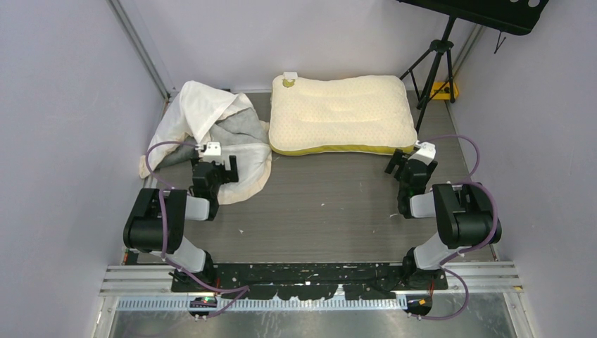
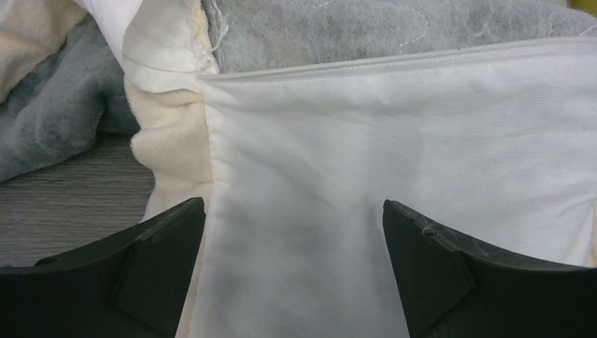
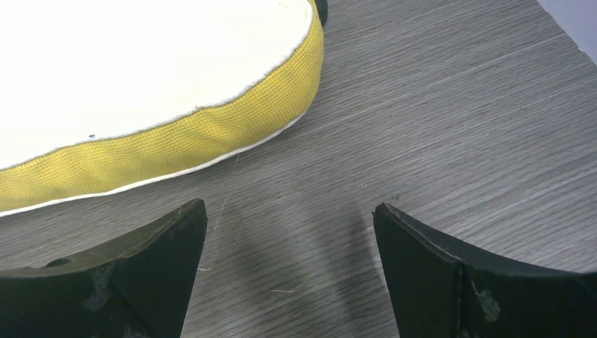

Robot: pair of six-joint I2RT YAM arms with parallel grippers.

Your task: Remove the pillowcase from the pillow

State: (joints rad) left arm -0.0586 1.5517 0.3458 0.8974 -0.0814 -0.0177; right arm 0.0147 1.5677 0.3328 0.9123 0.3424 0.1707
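The pillow (image 1: 341, 113), pale yellow and bare, lies flat at the back middle of the table. The pillowcase (image 1: 211, 130) lies crumpled in a heap to its left, apart from it, cream-white side mostly up with grey folds showing. My left gripper (image 1: 220, 169) is open and hovers over the heap's near edge. In the left wrist view the left gripper (image 2: 293, 208) has the pillowcase's white face (image 2: 394, 141) under its spread jaws, holding nothing. My right gripper (image 1: 399, 163) is open by the pillow's near right corner. In the right wrist view the right gripper (image 3: 290, 208) is over bare table beside the pillow's yellow band (image 3: 176, 141).
A black tripod (image 1: 433, 70) stands at the back right under a dark panel (image 1: 486, 10). Pale walls close in left, right and back. A small white tag (image 1: 289, 77) sits at the pillow's far left corner. The grey wood table (image 1: 324, 204) spreads between the arms.
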